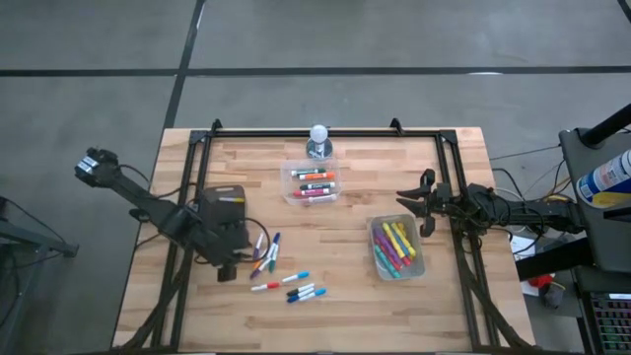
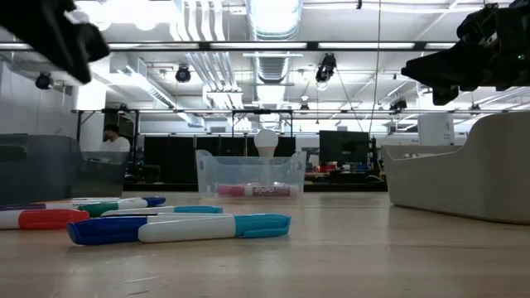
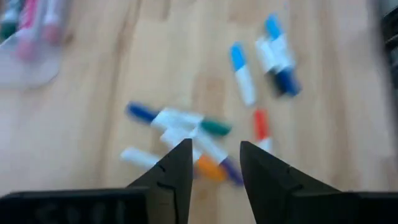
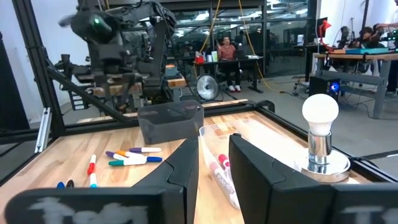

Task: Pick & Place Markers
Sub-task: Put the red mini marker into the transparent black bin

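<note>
A: Which step is this?

B: A pick, I'd judge. The left gripper hangs above the loose markers on the bare table, over the end of the scatter nearest the dark grey tray. In the left wrist view its fingers stand spread with nothing between them, and a crossed bunch of markers lies right under the gap.

A: And the right arm?

B: It waits beyond the filled tub, out by the table's edge. The right gripper shows its fingers a little apart in its own wrist view, with nothing held.

A: What does the next move call for?

B: Coming down on one marker only. They overlap under the fingers: white bodies with blue, green and orange ends across each other. Lining the gap across a single marker looks like the hard part; otherwise two may come up together or the rest get nudged.

A: Where would it go?

B: Probably the centre tub, which holds a few markers already, though I cannot tell for sure.

A: Anything in the way?

B: The grey tray sits just beside the pile, and a light bulb on a stand stands right behind the centre tub. Both want a clear berth.
</note>
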`<state>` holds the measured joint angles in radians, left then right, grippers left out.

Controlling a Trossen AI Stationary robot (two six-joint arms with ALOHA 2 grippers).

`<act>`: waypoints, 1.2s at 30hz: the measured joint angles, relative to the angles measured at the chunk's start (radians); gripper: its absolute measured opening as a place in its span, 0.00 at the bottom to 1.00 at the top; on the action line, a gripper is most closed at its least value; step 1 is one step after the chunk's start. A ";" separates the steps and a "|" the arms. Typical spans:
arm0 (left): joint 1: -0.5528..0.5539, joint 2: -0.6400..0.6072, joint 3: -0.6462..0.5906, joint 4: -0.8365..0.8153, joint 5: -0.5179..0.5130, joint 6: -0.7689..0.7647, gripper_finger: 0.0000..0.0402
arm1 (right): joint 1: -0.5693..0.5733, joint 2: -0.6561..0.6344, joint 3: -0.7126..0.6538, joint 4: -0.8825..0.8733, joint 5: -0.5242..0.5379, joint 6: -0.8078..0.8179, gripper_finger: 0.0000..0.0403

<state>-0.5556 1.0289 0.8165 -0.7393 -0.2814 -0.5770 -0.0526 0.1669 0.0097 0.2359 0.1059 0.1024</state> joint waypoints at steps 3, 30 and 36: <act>0.000 0.041 -0.001 0.104 0.008 -0.002 0.31 | 0.000 0.000 0.000 0.000 0.000 0.001 0.19; -0.135 0.558 0.014 0.406 0.032 -0.051 0.31 | 0.000 0.000 0.000 0.000 0.000 0.000 0.21; -0.135 0.571 0.014 0.402 -0.001 -0.049 0.31 | 0.000 0.000 0.000 0.000 0.000 0.000 0.19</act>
<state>-0.6907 1.5997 0.8307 -0.3374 -0.2826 -0.6262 -0.0525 0.1669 0.0097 0.2358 0.1057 0.1024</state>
